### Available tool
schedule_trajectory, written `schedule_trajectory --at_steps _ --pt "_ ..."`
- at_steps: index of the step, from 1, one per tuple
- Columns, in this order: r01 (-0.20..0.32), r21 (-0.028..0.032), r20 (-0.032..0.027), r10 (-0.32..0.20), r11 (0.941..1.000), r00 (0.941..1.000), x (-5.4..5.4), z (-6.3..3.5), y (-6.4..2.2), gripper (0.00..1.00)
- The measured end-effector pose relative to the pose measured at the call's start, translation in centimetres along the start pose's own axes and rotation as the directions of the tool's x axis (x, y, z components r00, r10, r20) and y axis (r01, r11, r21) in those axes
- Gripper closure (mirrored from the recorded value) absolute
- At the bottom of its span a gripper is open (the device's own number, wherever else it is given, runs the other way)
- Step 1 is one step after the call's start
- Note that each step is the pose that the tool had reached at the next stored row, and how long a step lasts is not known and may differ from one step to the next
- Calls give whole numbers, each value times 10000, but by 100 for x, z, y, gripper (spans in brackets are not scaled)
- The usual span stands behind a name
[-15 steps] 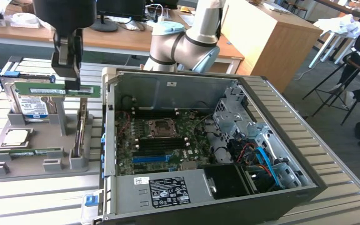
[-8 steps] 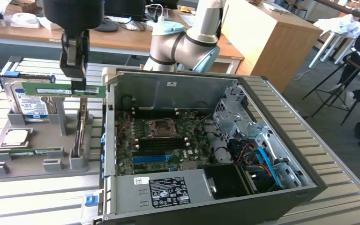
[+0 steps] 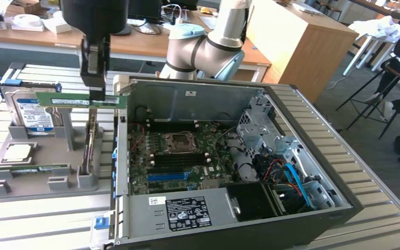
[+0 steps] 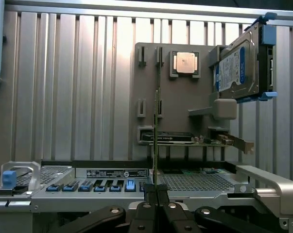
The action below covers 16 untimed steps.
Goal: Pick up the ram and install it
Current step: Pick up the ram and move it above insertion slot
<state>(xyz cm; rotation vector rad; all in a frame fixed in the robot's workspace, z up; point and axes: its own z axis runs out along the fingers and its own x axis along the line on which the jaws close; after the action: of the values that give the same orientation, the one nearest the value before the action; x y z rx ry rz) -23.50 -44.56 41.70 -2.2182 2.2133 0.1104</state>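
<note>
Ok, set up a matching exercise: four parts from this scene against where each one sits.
Things: 1 ram; 2 second ram stick; 3 hard drive; 4 processor chip.
Places: A standing on edge in the tray; B clamped in the gripper above the tray; C flat in a square holder; D lying lengthwise on the tray.
Pairs: 1-B, 2-D, 3-A, 4-C.

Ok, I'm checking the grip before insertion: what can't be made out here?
1. Exterior view: print on the ram, too small to read.
2. Wrist view: the ram's chips; it stands edge-on.
3. Wrist view: the claw body, cut off by the frame edge.
</note>
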Motion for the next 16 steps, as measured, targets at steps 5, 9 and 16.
schedule_trajectory --at_steps 5,9,16 --pt "-1 0 -1 1 10000 10000 0 -4 -83 88" --pt "0 0 -1 0 10000 10000 0 -7 -145 88" --pt "-1 -1 -1 1 10000 10000 0 -12 -249 88"
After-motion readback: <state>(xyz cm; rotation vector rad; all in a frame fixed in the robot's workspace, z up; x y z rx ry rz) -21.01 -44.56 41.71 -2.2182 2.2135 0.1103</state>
